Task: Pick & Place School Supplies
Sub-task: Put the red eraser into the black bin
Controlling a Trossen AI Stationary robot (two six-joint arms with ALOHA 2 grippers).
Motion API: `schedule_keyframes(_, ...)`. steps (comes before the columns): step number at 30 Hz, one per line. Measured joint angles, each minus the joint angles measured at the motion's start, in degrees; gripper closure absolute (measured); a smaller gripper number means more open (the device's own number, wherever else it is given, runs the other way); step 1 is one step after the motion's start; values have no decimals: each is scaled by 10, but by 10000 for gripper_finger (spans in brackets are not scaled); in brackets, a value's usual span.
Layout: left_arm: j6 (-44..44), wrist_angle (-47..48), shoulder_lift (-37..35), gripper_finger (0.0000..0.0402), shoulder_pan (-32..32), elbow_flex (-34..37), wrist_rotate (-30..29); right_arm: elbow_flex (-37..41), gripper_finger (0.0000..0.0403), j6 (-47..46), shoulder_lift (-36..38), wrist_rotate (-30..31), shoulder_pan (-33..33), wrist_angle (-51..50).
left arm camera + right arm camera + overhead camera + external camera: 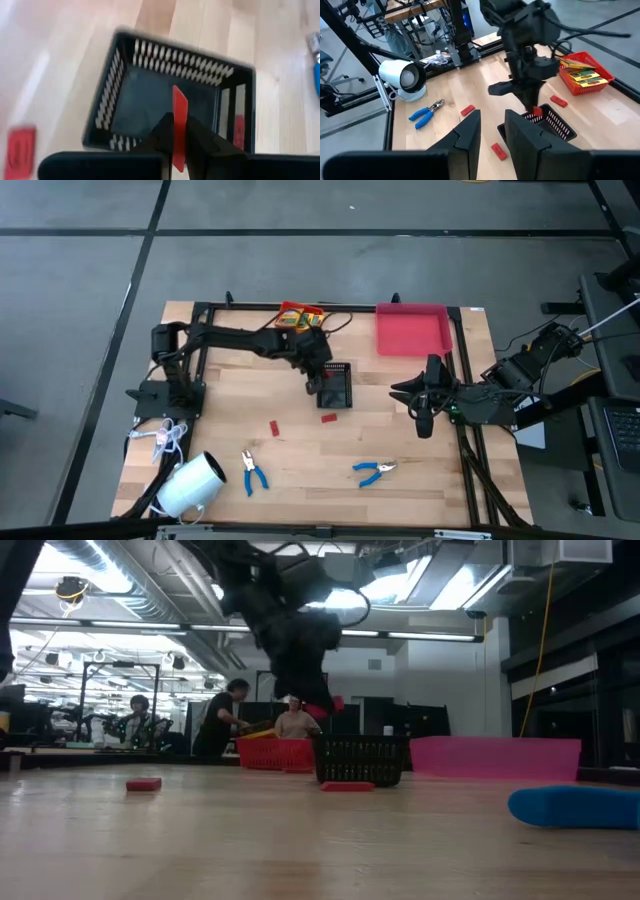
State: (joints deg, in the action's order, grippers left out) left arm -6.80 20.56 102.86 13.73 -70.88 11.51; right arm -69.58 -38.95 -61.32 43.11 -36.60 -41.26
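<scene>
My left gripper (318, 380) hangs over the black slotted basket (336, 386) at the table's middle, shut on a flat red piece (179, 117). Three more red pieces (274, 427) (329, 417) lie flat on the wood, one right beside the basket. Two blue-handled pliers (253, 472) (372, 471) lie near the front edge. Yellow-and-green boxes (297, 317) sit in a red basket (585, 75) at the far edge. My right gripper (492, 132) waits open at the right, above the table (425, 405), nothing between its fingers. My left gripper pinches the flat red piece by its end (178, 150) between the two fingers, one on each flat face. The fingers slant down from the table's left. The piece stands on edge, sticks out beyond the fingertips and hangs clear above the black basket's open top (165, 95).
A pink tray (412, 328) sits at the far right. A big white lamp (192, 484) and a white cord bundle (170, 438) lie at the near left. Bare wood lies between the pliers. People stand beyond the table (225, 715).
</scene>
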Motion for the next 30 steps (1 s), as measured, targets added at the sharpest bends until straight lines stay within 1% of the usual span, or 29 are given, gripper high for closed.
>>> schedule_keyframes(3,31,4,26,386,13,-37,7,0,312,-12,0,0,0,0)
schedule_keyframes(7,63,31,68,386,29,-81,32,0,312,-26,0,0,0,0)
schedule_keyframes(10,66,53,85,385,33,-93,37,0,312,-33,0,0,0,0)
schedule_keyframes(12,66,49,90,369,33,-93,36,0,312,-41,0,0,0,0)
schedule_keyframes(16,58,19,79,299,41,-93,34,0,312,-50,0,6,0,0)
schedule_keyframes(18,52,14,75,265,47,-93,22,0,312,-50,0,11,0,0)
schedule_keyframes(21,55,29,68,230,57,-92,12,0,312,-52,0,17,0,0)
schedule_keyframes(23,65,21,66,221,62,-93,31,0,312,-54,0,19,0,1)
schedule_keyframes(26,71,41,66,222,64,-93,70,0,312,-54,0,23,0,1)
schedule_keyframes(28,77,47,66,226,57,-93,73,0,312,-54,0,29,0,0)
schedule_keyframes(30,90,53,66,228,48,-93,64,0,312,-54,0,31,0,1)
